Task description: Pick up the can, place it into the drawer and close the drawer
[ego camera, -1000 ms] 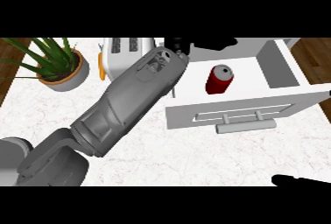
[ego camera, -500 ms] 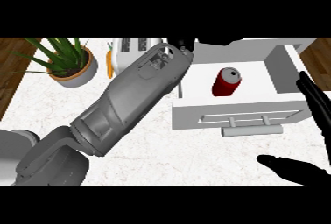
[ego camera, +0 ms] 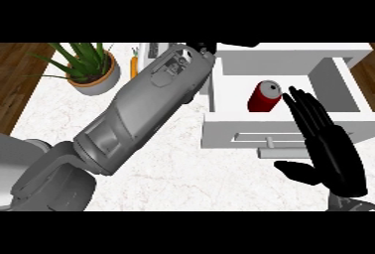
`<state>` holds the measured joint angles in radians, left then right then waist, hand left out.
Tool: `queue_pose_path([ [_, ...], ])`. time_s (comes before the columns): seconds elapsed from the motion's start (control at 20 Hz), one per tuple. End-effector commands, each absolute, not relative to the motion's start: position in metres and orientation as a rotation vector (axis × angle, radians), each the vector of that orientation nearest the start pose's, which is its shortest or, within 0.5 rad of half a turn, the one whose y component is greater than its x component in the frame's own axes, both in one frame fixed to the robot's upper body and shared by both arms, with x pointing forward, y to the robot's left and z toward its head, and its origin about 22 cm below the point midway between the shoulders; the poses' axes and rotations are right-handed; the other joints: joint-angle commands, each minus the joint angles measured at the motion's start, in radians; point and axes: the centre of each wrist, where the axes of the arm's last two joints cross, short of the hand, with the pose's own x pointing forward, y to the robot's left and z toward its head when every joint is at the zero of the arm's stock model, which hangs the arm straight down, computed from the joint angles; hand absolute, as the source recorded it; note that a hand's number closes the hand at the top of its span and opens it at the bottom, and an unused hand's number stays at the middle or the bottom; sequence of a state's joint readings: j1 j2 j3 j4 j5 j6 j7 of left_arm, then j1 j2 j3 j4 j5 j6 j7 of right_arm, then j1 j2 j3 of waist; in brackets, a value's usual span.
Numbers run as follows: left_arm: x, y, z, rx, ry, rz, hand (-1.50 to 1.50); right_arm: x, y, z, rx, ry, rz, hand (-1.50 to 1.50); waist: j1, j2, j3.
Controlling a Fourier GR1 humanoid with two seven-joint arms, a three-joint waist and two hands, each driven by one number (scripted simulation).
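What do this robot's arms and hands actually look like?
The left forearm is a chunky grey shell built from smooth panels with darker seams, widening to a rounded grey joint low in the view. The right hand is glossy black, with long slim fingers and a separate thumb, on a grey wrist. The left hand is barely visible.

Right hand [ego camera: 327, 144] at right, near side: palm open, fingers straight and together pointing far, thumb spread out to the left. Left forearm [ego camera: 139, 114] runs diagonally from the near left up to the far centre; its hand is mostly hidden at the far edge, fingers not readable.
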<state>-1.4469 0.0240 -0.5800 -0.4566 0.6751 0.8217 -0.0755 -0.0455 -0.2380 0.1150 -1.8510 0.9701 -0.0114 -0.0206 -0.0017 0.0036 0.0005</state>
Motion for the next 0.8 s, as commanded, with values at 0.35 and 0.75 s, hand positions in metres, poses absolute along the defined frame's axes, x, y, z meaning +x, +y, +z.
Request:
queue_pose_path([
  [0.35, 0.420, 0.014, 0.210, 0.249, -1.783, -0.037, -1.50, 0.306, -0.216, 0.027, -1.043, -1.690, 0.908, -1.50, 0.032, -0.006, 0.000],
  [0.75, 0.416, 0.068, 0.224, 0.233, -1.765, -0.047, -1.50, 0.331, -0.245, 0.003, -1.141, -1.611, 0.939, -1.50, 0.063, -0.010, 0.000],
])
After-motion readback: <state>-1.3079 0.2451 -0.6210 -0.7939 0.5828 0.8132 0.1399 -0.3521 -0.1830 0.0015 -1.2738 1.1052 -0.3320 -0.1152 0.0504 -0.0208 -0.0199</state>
